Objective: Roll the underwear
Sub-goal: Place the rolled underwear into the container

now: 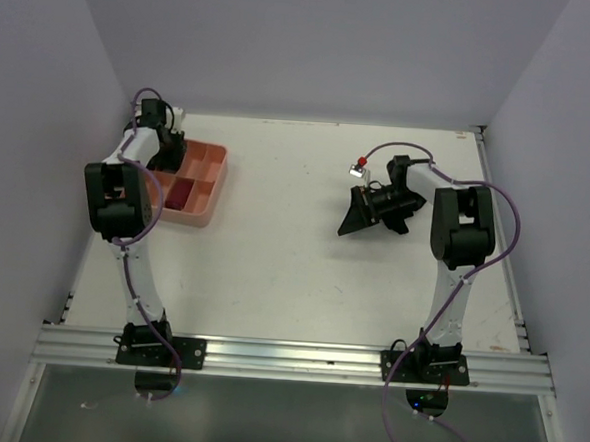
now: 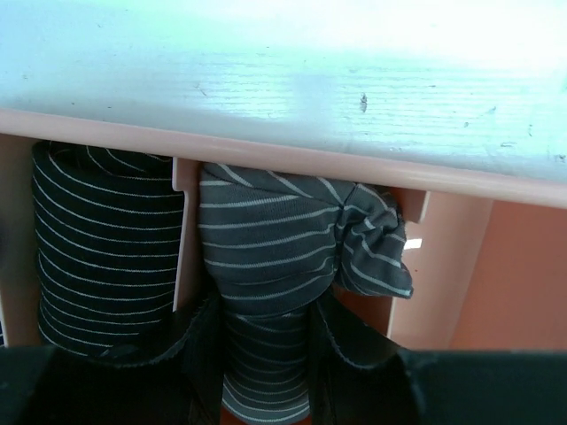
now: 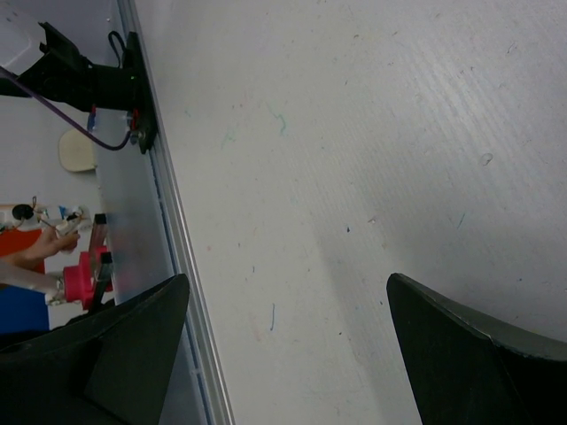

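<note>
The left gripper (image 2: 266, 305) clasps a rolled underwear (image 2: 266, 239), dark grey with thin white stripes, its loose end bunched to the right. It sits in a middle compartment of the salmon-pink tray (image 2: 266, 155) at the far left of the white table (image 1: 302, 272). 1 more striped roll (image 2: 106, 239) fills the compartment to its left. The right gripper (image 3: 288, 283) gapes wide over the table's right side.

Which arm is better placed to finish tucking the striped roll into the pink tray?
Left. The left arm has its jaws pinched on the striped roll inside the tray. The right arm holds its jaws open over the table, far from the tray.
</note>
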{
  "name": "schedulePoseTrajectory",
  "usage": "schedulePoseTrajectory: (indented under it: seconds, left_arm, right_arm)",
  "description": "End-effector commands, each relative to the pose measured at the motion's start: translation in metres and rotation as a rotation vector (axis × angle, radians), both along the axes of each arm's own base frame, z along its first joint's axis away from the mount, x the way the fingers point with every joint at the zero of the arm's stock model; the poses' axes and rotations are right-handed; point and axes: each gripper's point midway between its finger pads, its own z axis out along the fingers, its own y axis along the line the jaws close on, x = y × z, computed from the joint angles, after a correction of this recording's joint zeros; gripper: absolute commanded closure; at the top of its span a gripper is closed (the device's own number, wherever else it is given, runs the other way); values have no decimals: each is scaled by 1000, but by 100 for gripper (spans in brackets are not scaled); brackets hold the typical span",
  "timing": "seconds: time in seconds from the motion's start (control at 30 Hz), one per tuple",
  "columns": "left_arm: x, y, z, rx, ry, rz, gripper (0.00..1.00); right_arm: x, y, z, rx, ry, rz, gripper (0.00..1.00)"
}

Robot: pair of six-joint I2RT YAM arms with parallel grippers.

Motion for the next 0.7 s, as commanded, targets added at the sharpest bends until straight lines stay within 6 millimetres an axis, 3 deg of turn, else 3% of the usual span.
schedulePoseTrajectory:
  seconds: [0.0, 0.17, 0.3, 0.33, 0.53, 0.67]
  left_arm:
    - [-75, 29, -93, 74, 356, 96, 100]
    - [-81, 28, -96, 68, 393, 93, 98]
    - [-76, 23, -88, 39, 356, 76, 71]
    - [-73, 20, -85, 24, 343, 68, 68]
    - [-46, 16, -34, 11, 187, 21, 47]
    - [-29, 15, 3, 33, 81, -18, 43]
  right_arm:
    - [7, 1, 16, 32, -37, 1, 1]
    - [7, 1, 20, 34, -48, 1, 1]
    - [7, 1, 24, 35, -55, 4, 1]
    - [6, 1, 25, 33, -56, 5, 1]
    - [6, 1, 30, 39, -66, 6, 1]
    - [6, 2, 33, 49, -61, 1, 1]
